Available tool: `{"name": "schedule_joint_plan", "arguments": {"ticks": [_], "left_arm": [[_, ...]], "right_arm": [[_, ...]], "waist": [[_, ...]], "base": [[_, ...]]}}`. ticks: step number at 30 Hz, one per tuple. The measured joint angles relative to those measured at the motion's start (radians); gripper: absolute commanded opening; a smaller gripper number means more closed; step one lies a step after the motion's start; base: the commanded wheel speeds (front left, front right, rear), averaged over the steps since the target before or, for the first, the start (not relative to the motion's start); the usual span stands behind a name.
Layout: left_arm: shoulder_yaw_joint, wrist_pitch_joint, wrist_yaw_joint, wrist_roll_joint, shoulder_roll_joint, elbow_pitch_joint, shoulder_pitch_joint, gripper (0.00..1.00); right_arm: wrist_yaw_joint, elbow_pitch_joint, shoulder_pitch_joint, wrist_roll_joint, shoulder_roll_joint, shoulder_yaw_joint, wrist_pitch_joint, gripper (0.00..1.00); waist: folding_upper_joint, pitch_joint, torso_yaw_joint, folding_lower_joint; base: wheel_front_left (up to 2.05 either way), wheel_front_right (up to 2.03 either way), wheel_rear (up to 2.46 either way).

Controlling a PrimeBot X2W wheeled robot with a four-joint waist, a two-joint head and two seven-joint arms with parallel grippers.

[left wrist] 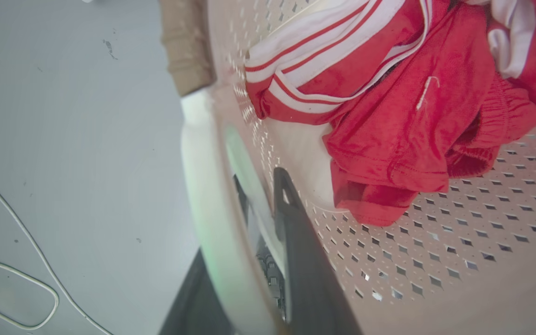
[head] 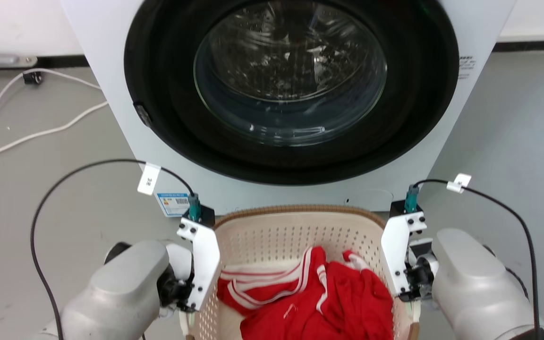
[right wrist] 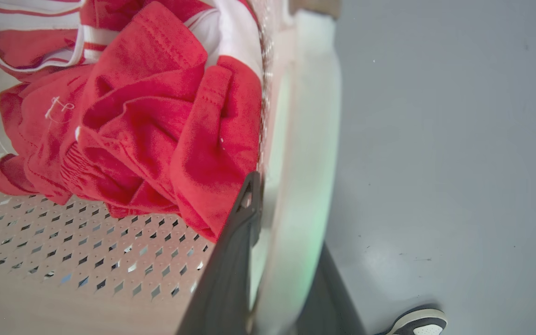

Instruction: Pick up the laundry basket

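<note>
In the head view, the cream-white perforated plastic laundry basket (head: 272, 231) with its brown woven-look rim sits at 6 o'clock, just before the white front-loading washing machine (head: 111, 94), whose dark round glass door fills 12 o'clock. A crumpled red garment with white stripes (head: 319, 302) lies inside the basket. At the basket's 9 o'clock side we see the left end effector (left wrist: 258, 186) straddling the white side handle (left wrist: 212, 186): one dark finger (left wrist: 300, 251) lies against the inner wall and the other stands outside, the two drawn close with the plastic pinched between them. At the 3 o'clock side the right end effector (right wrist: 272, 195) clasps the opposite handle (right wrist: 300, 177) the same way, its inner finger (right wrist: 231, 260) touching the red cloth. The grey floor (head: 513, 141) carries a white cable (head: 40, 132) at 9 o'clock, and a black-and-white shoe (right wrist: 417, 322) shows at 5 o'clock in the right wrist view.
</note>
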Motion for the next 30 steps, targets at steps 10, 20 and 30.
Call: {"name": "schedule_joint_plan", "arguments": {"ticks": [10, 20, 30], "left_arm": [[-0.066, 0.046, 0.001, -0.058, 0.010, -0.020, 0.033, 0.00], [-0.093, 0.049, 0.001, -0.077, 0.003, -0.008, 0.033, 0.00], [-0.102, 0.019, 0.001, -0.081, -0.007, 0.015, 0.032, 0.00]], "right_arm": [[0.000, -0.023, 0.049, 0.052, -0.002, 0.049, 0.052, 0.00], [-0.001, -0.030, 0.064, 0.080, -0.006, 0.076, 0.064, 0.00], [-0.001, -0.030, 0.066, 0.090, -0.007, 0.086, 0.049, 0.00]], "waist": [[0.0000, -0.083, 0.006, 0.0001], [0.0000, -0.123, 0.004, 0.0002], [0.0000, -0.130, 0.000, 0.0003]], "base": [[0.00, 0.00, 0.00], [0.00, 0.00, 0.00], [0.00, 0.00, 0.00]]}}
